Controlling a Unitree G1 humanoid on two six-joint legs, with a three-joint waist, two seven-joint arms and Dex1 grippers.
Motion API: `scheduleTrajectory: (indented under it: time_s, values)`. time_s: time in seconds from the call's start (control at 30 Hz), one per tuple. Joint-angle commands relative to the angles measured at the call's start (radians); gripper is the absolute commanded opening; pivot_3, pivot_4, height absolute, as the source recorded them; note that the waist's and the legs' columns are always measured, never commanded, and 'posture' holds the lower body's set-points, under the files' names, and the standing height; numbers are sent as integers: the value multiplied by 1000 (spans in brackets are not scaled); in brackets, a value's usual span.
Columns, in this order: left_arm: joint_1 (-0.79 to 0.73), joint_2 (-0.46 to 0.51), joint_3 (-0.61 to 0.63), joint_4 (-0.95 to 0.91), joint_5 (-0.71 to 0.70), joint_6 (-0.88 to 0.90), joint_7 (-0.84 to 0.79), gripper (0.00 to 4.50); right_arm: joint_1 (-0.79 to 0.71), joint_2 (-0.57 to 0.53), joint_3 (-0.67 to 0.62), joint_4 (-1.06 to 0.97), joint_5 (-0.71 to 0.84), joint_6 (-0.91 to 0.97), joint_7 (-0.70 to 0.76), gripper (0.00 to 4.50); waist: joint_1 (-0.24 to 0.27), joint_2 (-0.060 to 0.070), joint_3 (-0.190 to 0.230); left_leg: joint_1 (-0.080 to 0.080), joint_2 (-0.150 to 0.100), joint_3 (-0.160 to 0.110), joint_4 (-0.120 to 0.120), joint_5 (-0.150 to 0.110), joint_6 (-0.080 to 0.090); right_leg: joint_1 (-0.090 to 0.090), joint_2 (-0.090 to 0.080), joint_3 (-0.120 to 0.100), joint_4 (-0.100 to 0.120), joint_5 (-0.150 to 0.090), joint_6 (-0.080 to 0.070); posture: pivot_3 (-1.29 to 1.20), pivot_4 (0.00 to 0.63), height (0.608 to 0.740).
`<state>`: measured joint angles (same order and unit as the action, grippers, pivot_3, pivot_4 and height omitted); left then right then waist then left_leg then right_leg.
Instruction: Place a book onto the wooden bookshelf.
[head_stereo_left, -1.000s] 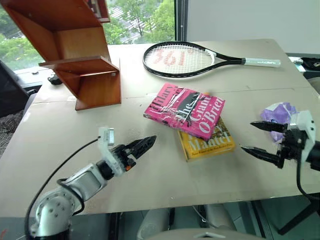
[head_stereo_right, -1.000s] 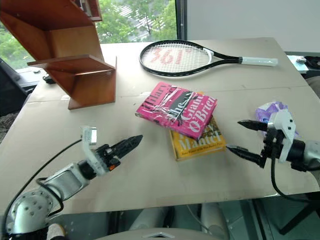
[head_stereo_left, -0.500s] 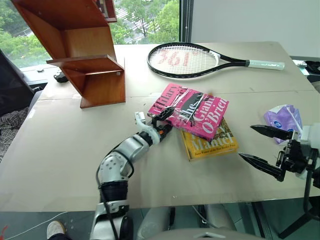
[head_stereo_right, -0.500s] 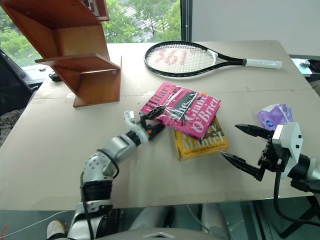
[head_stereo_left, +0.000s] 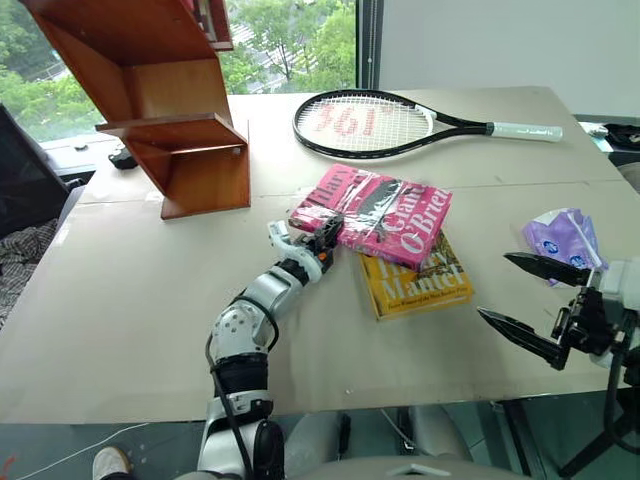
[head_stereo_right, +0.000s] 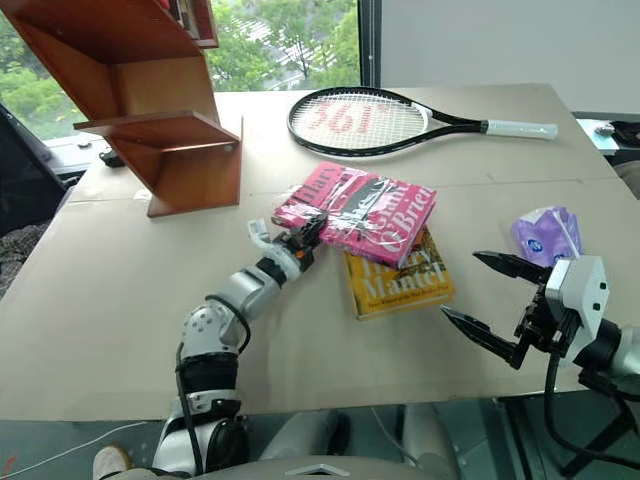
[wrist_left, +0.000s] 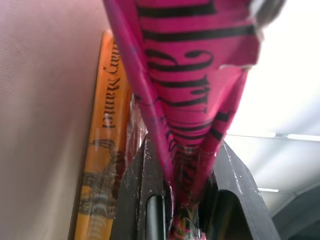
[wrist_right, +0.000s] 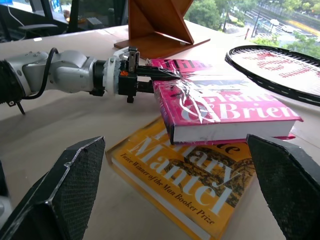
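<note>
— What changed over the last second?
— Reaching forward across the table, the left gripper has gone from open jaws well short of the books to a clenched hold on the book, pinching the cover edge at its near left corner. That corner now stands slightly off the yellow book underneath. The right gripper has hardly shifted.

— What do the head views give?
— The pink book lies mid-table, slanted across the yellow one, which sticks out towards the near edge. The wooden bookshelf stands at the far left corner, well apart from both books. A tennis racket lies along the far edge, and a purple packet sits by the right edge, just beyond the right gripper, whose two fingers are spread wide with nothing between them.

— And the left wrist view?
— Pink cover with black lettering runs down between the two black fingers, squeezed tight. The yellow book's spine shows beside it against the table.

— The right wrist view?
— Both fingertips stand far apart. Between them lie the two stacked books, the left gripper clamped on the pink cover's corner, the bookshelf behind and the racket off to one side.
</note>
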<state>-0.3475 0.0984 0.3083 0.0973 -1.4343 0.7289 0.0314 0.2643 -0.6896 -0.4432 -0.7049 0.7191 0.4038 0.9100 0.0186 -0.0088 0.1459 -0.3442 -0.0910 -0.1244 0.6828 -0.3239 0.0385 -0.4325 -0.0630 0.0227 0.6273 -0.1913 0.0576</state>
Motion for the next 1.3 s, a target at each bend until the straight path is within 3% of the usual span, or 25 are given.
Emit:
scheduleTrajectory:
  time_s: [0.03,0.17,0.23,0.3,0.37,0.5,0.67,0.93,1.13,1.3]
  values:
    - [-74,151,21,-220,96,-20,-82,116,-70,16,33,24,18,-32,-15,4500,-3,-2,1,0,0,-1,0,0,-1,-1,1,0,0,0,-1,0,150,740]
    - [-263,420,-36,-351,242,34,-164,116,-199,40,68,90,38,-45,-34,4500,3,-10,6,-2,-1,-3,1,0,-1,0,-1,-3,0,0,-1,0,150,740]
    - [-374,584,-141,-418,427,0,-276,116,-255,46,79,132,34,-60,-26,4500,6,-9,6,-3,-4,-5,1,0,0,0,0,-6,-2,1,-1,0,150,740]
    - [-502,685,-216,-430,571,-36,-347,116,-307,50,92,170,24,-77,-20,4500,6,-9,6,-2,-6,-6,-1,-1,1,0,-1,-6,-2,0,0,0,150,740]
    - [-635,819,-341,-434,819,-128,-429,116,-370,51,97,206,28,-83,-24,4500,3,-8,7,-3,-7,-6,-3,-1,1,-1,-2,-6,-3,0,0,0,150,740]
    - [-835,1039,-569,-365,1246,-310,-671,116,-477,42,91,268,46,-89,-17,4500,-10,-9,8,-4,-7,-3,-11,0,1,-7,-2,-3,-5,0,0,0,150,740]
    - [-918,1201,-676,-205,1518,-326,-939,116,-569,21,76,337,77,-93,29,4500,-29,0,10,-5,-5,1,-16,0,1,-12,-3,0,-3,0,0,0,150,740]
    - [-921,1179,-757,8,1804,-407,-1125,116,-592,37,104,374,43,-147,53,4500,-30,-3,13,-14,-6,-2,-9,0,2,-17,0,-4,-1,0,0,0,150,740]
    - [-1004,1017,-844,345,2031,-463,-1071,116,-563,43,118,300,68,-132,38,4500,-26,-4,14,-21,-8,-10,0,0,2,-18,-2,-11,0,0,1,0,150,740]
    - [-1046,894,-866,560,2114,-494,-986,116,-546,14,106,252,100,-100,39,4500,-31,-2,13,-16,-8,-8,2,0,1,-16,-3,-9,7,1,2,0,150,740]
